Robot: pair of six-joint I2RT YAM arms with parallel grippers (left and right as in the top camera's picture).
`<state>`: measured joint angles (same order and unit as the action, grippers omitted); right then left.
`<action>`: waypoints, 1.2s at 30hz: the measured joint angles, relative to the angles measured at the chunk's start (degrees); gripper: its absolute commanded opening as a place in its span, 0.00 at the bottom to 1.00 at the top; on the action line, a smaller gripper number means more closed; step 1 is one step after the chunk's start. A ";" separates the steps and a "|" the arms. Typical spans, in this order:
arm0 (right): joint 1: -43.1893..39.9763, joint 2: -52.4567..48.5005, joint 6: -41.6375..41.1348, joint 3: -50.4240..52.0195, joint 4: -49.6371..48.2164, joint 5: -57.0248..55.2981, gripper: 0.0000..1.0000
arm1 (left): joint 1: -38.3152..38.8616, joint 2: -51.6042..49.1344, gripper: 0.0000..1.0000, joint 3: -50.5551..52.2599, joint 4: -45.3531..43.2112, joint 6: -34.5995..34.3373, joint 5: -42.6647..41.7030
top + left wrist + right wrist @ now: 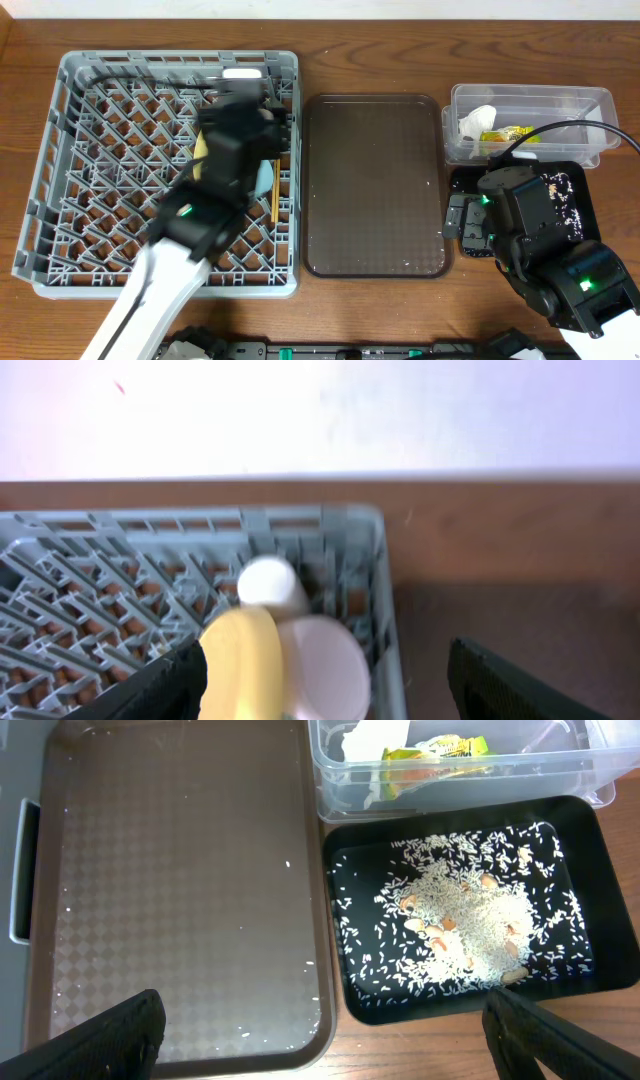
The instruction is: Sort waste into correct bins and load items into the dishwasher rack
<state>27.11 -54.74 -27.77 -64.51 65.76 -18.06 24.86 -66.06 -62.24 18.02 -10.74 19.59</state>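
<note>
**A:** Yellow plate (pixel 240 660) first. Where does it lie from the left claw (pixel 325 685)?

**B:** Bottom centre of the left wrist view, between the spread fingers and closer to the lower-left one. It stands on edge, rim running up the frame, smooth and glossy. That claw pinches nothing.

**A:** And past it?

**B:** The small white bowl (pixel 325 665) sits against its right side, with the cream cup (pixel 270 582) just above. All three are in the dishwasher rack (pixel 300 518), near the corner at the upper right of the frame. Bare tabletop (pixel 500 550) lies beyond.

**A:** Which arm is nearer?

**B:** The left, plainly. The right claw (pixel 325 1030) is also wide open and empty. It hangs by the black tray (pixel 332 920), well apart from the rack, with the brown serving tray (pixel 180 870) between.

**A:** The waste?

**B:** Crumbs (pixel 460 920) lie in the black tray. The wrapper (pixel 440 748) and tissue (pixel 365 740) are in the clear tub (pixel 330 780) at the top edge.

**A:** So the plate?

**B:** I judge any nudge falls to the left arm, closing across the plate's thin edge.
</note>
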 measured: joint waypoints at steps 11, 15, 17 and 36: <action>-0.02 0.00 0.00 0.00 0.00 0.00 0.99 | -13.99 8.83 0.87 -0.07 6.29 -6.21 -6.23; 0.00 0.00 0.00 0.00 0.00 0.00 0.99 | -15.17 8.57 0.88 -0.07 8.63 -6.60 -6.51; 0.00 0.00 0.02 0.00 0.00 0.02 0.99 | -15.23 8.44 0.89 -0.07 9.97 -6.69 -6.86; -0.02 0.09 0.00 0.24 -0.52 0.00 0.99 | -15.23 7.93 0.90 -0.07 25.22 -7.06 -7.28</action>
<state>27.09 -54.65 -27.77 -64.27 65.23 -18.06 9.63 -58.13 -62.30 43.24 -17.80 12.32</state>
